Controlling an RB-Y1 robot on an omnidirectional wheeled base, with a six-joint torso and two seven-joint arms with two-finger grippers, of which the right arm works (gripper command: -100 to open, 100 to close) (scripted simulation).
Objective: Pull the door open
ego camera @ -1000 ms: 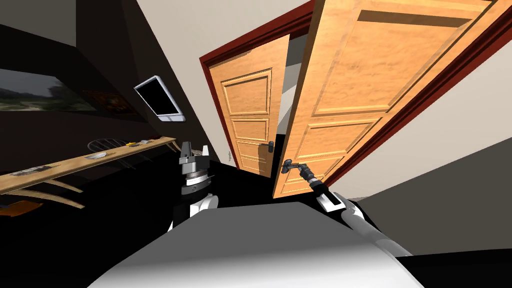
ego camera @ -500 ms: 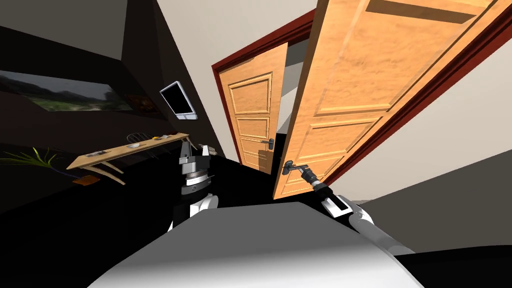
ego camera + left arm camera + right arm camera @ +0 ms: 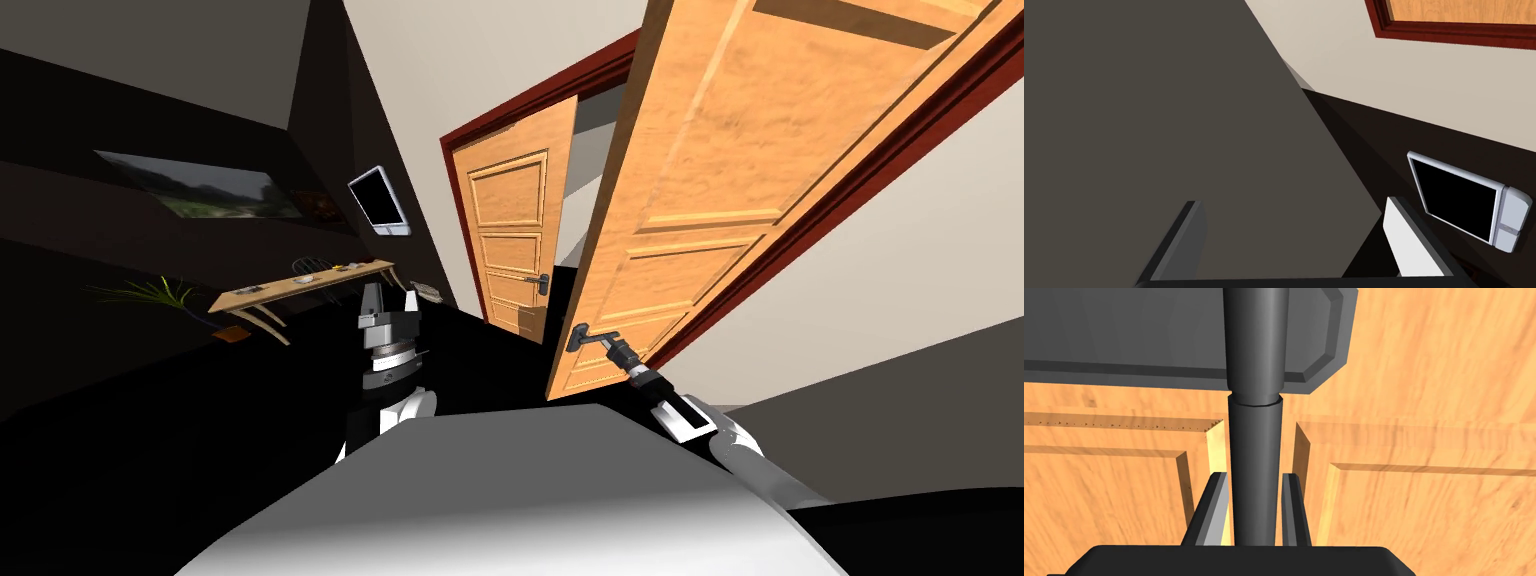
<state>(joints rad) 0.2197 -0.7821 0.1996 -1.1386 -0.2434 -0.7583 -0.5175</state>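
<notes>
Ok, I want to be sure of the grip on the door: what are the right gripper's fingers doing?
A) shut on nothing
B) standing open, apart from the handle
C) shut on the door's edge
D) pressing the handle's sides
D: the right wrist view shows both fingers pressing the sides of the dark handle on the wooden door.

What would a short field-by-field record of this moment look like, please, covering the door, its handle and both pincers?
door: orange, wood-grained, panelled; swung partly out of its dark red frame
handle: dark bar on a dark plate
right pincer: shut on the handle, fingers pressing its sides
left pincer: open, raised on my left, holding nothing
beyond the gap: second panelled door
</notes>
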